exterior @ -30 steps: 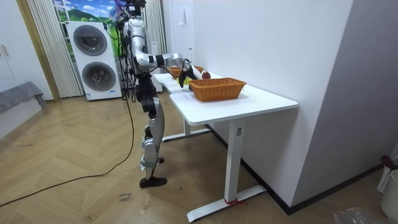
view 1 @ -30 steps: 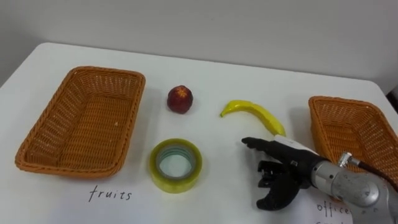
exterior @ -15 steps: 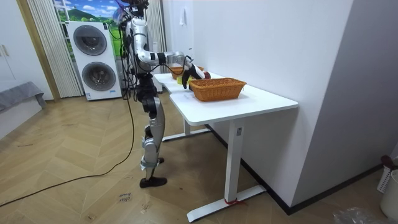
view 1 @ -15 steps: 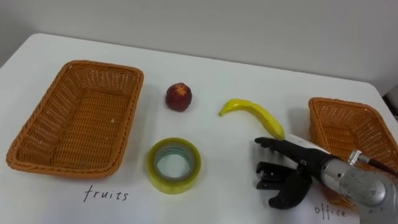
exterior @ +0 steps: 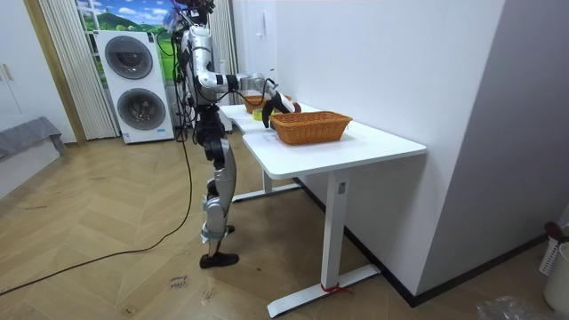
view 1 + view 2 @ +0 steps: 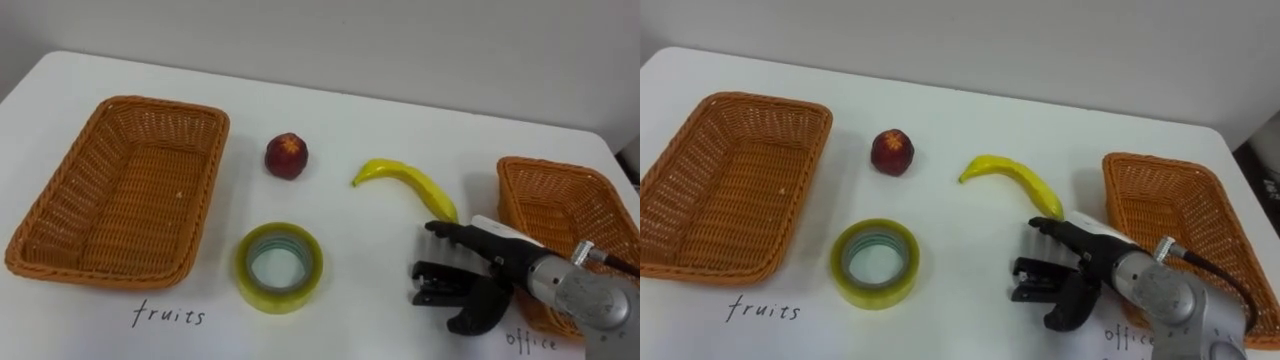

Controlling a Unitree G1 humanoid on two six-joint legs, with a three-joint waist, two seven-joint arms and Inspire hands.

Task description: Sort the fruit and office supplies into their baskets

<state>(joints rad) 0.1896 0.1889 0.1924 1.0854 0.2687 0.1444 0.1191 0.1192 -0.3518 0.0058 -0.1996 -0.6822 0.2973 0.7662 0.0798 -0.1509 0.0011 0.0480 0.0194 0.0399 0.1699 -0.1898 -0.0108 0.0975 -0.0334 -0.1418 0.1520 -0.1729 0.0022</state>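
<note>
Robot hand [image 6: 484, 286] slid rightward, near one banana [image 6: 408, 181], two baskets [image 6: 40, 255] [image 6: 520, 166].

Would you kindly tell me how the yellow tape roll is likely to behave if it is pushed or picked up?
The tape roll lies flat on the table, so a push would probably slide it rather than roll it. It looks like a stiff ring, likely keeping its shape when gripped. Its glossy side may be slippery.
</note>
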